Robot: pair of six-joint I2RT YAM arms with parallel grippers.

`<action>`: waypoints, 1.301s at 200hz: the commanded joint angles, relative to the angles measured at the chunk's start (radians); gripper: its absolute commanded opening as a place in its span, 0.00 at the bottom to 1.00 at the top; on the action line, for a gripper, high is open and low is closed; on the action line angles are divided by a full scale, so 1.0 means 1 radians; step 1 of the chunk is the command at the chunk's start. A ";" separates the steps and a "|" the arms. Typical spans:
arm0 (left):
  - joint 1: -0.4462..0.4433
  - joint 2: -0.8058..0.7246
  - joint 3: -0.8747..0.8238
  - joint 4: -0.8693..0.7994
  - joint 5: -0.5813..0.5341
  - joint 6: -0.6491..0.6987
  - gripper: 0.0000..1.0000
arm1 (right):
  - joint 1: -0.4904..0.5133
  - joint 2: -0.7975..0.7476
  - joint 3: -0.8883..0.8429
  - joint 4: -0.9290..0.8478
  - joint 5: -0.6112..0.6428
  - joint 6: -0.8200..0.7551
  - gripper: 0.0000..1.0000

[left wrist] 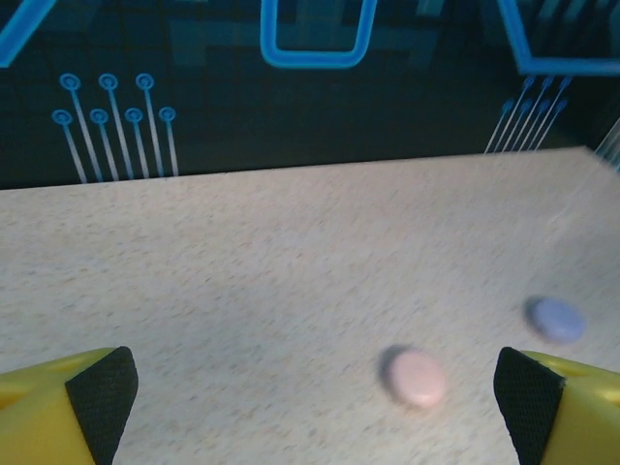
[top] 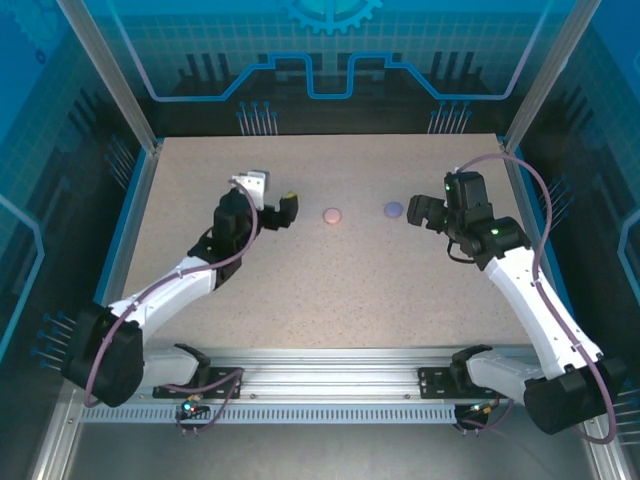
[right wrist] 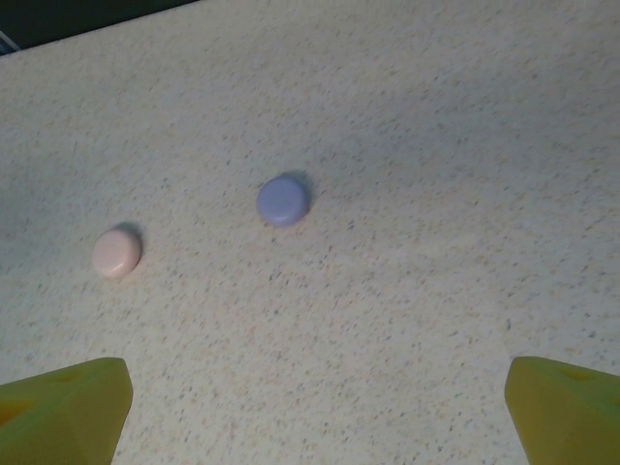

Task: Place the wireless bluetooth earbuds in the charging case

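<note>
Left claw (top: 283, 210) and right claw (top: 413, 213) both gape wide, empty. The pink case (top: 332, 215) and purple case (top: 393, 209) lie apart between them on the table (top: 350, 290). I'd guess they're light, hard and slick, so I'd pinch across the sides.

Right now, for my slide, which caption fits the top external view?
Left gripper and right gripper, open, flank pink case and purple case on the table.

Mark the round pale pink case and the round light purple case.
round pale pink case (top: 332, 215), top external view, centre of its top face.
round light purple case (right wrist: 283, 201), right wrist view, centre of its top face.
</note>
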 commanded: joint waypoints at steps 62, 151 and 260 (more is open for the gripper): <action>0.127 -0.135 -0.276 0.138 -0.143 0.222 0.99 | -0.018 0.040 -0.213 0.433 0.231 -0.243 1.00; 0.215 0.076 -0.389 0.400 -0.136 0.205 0.99 | -0.071 0.277 -0.452 0.937 0.255 -0.441 1.00; 0.285 0.145 -0.392 0.486 0.138 0.167 0.99 | -0.191 0.390 -0.726 1.490 -0.117 -0.487 1.00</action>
